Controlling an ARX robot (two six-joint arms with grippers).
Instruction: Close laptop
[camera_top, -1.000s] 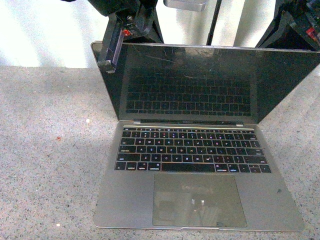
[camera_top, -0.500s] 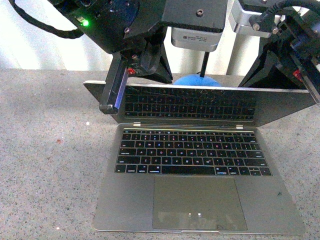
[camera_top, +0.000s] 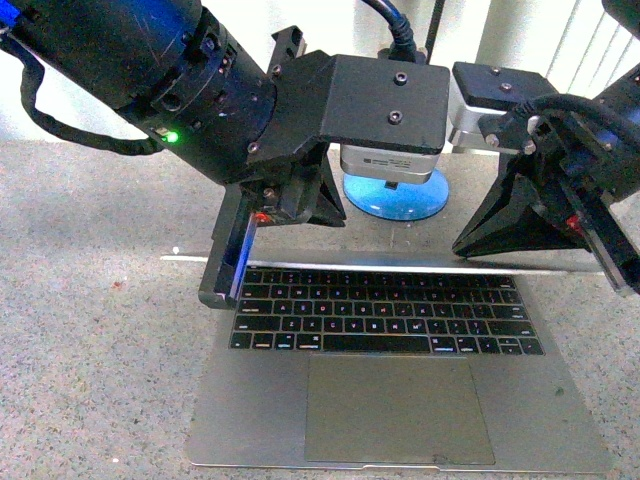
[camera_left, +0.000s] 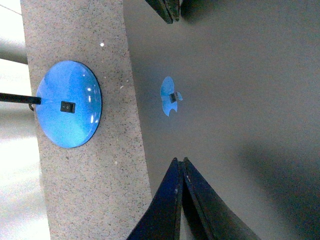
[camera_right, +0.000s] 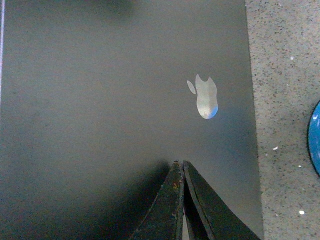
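Resting tips on the laptop (camera_top: 250, 400) lid (camera_right: 100, 100), left gripper (camera_left: 178, 162) and right gripper (camera_right: 179, 164) both clenched empty, lid tipped low over the keys (camera_top: 385, 315), blue base (camera_top: 395, 202) behind on desk (camera_top: 90, 350)

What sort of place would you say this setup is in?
Probably an indoor lab or office workbench: a speckled grey countertop carries a silver-grey laptop, and a round blue stand base with a switch sits behind it.

Blue lamp base (camera_top: 395, 195) just behind laptop (camera_top: 400, 410); countertop (camera_top: 90, 330) left of laptop open.
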